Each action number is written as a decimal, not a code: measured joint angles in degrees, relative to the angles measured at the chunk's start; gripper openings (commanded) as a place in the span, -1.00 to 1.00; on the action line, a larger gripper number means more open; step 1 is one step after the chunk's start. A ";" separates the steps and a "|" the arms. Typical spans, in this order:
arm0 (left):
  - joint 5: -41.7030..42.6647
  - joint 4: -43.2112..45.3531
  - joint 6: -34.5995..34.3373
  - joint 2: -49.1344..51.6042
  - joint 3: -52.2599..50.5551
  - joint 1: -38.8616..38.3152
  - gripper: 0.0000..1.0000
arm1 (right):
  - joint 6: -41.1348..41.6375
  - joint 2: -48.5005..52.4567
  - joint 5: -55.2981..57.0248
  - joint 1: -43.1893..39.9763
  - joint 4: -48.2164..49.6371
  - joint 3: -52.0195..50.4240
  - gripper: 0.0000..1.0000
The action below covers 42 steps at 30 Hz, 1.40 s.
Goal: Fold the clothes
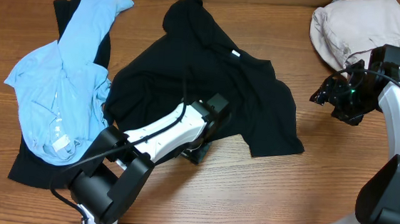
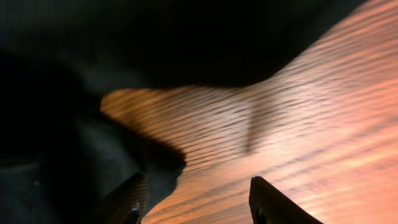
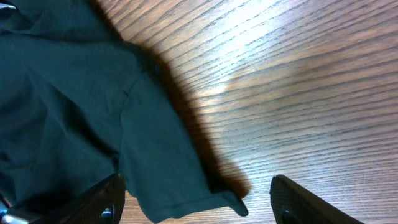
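Overhead, the black shirt (image 1: 209,84) lay crumpled and spread on the wooden table (image 1: 309,185), its small white tag (image 1: 234,54) showing near the collar. To the shirt's left lay a light blue garment (image 1: 62,94) on top of another black garment (image 1: 28,163). Well off to its upper right sat a beige garment (image 1: 360,31). The left gripper (image 1: 200,151) was low at the shirt's near hem, which we judged to be the edge it meant to lift for a first fold. The right gripper (image 1: 330,94) hovered just off the shirt's right side, apart from the cloth.

In the left wrist view, the left gripper (image 2: 199,208) had its fingers (image 2: 130,199) spread, with mostly bare wood between them. The shirt's hem (image 2: 143,165) lay against the inner side of one finger, and nothing was pinched.

In the right wrist view, the right gripper (image 3: 199,208) also had its fingers (image 3: 305,202) spread wide and held nothing. A sleeve (image 3: 161,155) of the shirt ran down between them, its corner (image 3: 233,204) lying flat on the wood. We judged that the gripper was lined up there to take that sleeve.
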 measured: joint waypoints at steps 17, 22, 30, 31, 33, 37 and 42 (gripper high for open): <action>-3.30 6.36 -6.69 -0.68 -4.00 1.95 -0.26 | 0.02 0.00 0.00 0.00 0.22 0.00 0.56; -2.12 7.63 -6.84 -1.66 -5.68 1.95 -0.49 | 0.02 0.00 0.00 0.02 0.24 0.02 0.57; -1.36 6.34 -6.86 -2.43 -7.37 1.95 -0.92 | 0.00 0.00 0.00 0.00 0.24 0.02 0.57; -1.36 6.32 -6.84 -2.43 -7.37 1.95 -0.92 | 0.04 0.00 -0.02 0.00 0.26 0.00 0.55; -1.33 5.81 -6.82 -2.43 -7.19 1.97 -0.92 | 0.04 0.00 -0.02 0.09 0.35 0.00 0.54; -0.68 -2.16 -6.58 -1.79 -5.01 2.43 -0.92 | 0.09 0.00 -0.07 1.22 0.61 0.00 0.36; -1.40 -14.38 -4.57 -1.18 8.72 3.89 -0.92 | 2.38 0.00 1.07 4.31 0.83 -0.20 0.33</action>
